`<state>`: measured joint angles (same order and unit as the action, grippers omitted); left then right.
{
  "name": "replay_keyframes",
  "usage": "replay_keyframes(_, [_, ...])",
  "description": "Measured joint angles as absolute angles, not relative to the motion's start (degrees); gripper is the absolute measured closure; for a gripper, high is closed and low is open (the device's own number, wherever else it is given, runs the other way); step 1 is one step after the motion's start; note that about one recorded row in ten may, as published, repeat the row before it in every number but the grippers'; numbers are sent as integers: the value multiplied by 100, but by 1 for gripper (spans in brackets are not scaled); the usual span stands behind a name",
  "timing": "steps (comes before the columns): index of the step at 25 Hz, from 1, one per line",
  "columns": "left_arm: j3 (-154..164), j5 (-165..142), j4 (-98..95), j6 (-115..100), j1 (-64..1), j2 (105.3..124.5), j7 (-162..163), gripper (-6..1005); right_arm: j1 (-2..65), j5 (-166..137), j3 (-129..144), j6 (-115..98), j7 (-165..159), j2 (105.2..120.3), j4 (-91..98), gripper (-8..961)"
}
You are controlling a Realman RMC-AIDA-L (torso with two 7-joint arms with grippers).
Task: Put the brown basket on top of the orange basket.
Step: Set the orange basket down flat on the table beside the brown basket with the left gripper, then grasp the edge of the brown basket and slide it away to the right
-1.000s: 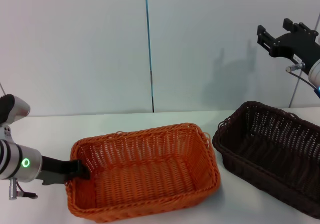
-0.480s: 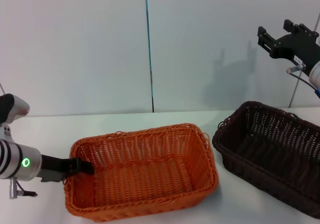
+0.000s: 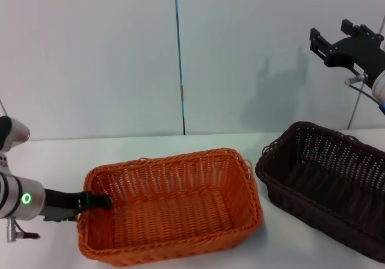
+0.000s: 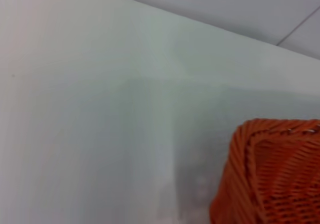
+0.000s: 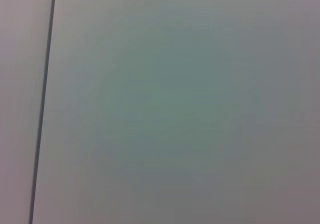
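The orange basket (image 3: 180, 171) stands in the middle of the white table, empty. My left gripper (image 3: 99, 201) is at its left short end, with one finger reaching over the braided rim and the jaws shut on that rim. A corner of the orange basket also shows in the left wrist view (image 4: 275, 179). The brown basket (image 3: 337, 160) stands to its right on the table, empty, close to the orange one but apart from it. My right gripper (image 3: 328, 40) is held high above the brown basket, open and empty. The right wrist view shows only the wall.
The white table (image 3: 54, 154) extends behind and to the left of the baskets. A pale wall with a dark vertical seam (image 3: 178, 52) stands right behind the table. The brown basket runs out of view at the right edge.
My left arm has drawn back to the left, and the orange basket's left end has shifted slightly left with it. The right gripper has stayed almost still.
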<state>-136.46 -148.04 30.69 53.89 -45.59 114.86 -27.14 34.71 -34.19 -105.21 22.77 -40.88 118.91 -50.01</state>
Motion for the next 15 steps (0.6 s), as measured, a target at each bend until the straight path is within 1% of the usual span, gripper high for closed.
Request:
replay_keyframes(3, [-13641, -14805, 3164, 5369, -4502, 11490, -2713, 86, 3472, -3419, -10512, 2275, -4087, 11891, -5008, 273])
replay_keyframes(6, [-13585, -14847, 3390, 5345, -4429, 11569, -2742, 84, 3469, -3414, -10504, 2274, -4103, 11892, -5033, 273])
replay_keyframes(8, [-13536, -14866, 3619, 5283, -4337, 11655, -2752, 85, 3436, -3399, -10500, 2274, -4128, 11892, -5093, 273])
replay_keyframes(10, [-13520, -14866, 3875, 5187, -4218, 11770, -2752, 85, 3369, -3379, -10473, 2258, -4172, 11895, -5234, 273])
replay_keyframes(15, [-13516, -14837, 4849, 4609, -3736, 12218, -2855, 86, 3199, -3370, -10427, 2211, -4822, 11881, -5585, 273])
